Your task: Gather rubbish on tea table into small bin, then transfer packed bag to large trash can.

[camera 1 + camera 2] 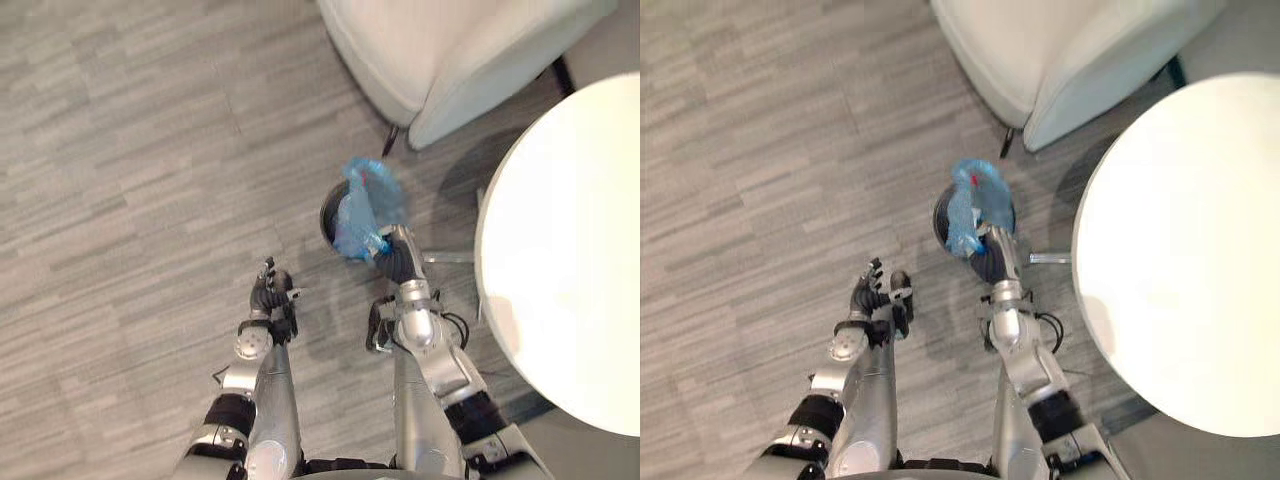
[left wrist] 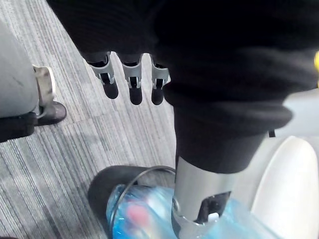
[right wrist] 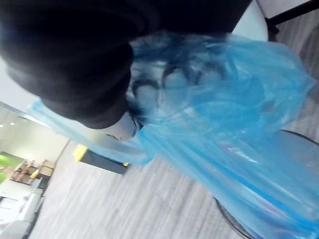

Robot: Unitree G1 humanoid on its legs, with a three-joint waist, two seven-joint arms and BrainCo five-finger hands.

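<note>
Near table rim (image 1: 484,262), right hand (image 1: 393,257) grips bag (image 1: 362,205)

1 blue bag (image 1: 362,208), 1 small bin (image 1: 327,220), 1 table (image 1: 570,250), 1 chair (image 1: 440,50).

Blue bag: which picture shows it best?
The left eye view. It shows the whole blue bag bunched up over the small black bin, with the right hand at it. The right eye view shows the same. The right wrist view is too close to see its shape; the left wrist view catches a part in the bin.
</note>
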